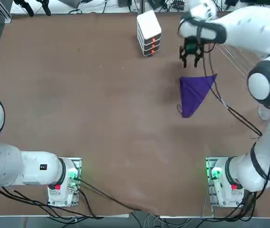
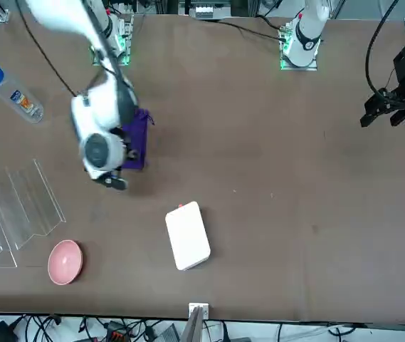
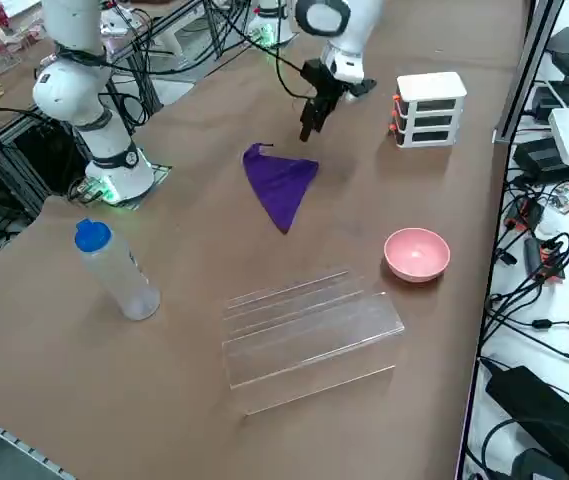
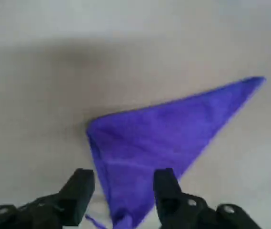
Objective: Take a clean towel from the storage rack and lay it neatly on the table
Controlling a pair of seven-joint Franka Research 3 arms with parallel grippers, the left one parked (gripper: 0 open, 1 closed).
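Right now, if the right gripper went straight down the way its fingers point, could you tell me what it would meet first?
Most likely the dark purple towel lying in a rough triangle on the brown table. The wrist view shows the open right gripper above the cloth's narrow end. In the overhead view it seems nearer the cloth's edge, so bare tabletop is possible.
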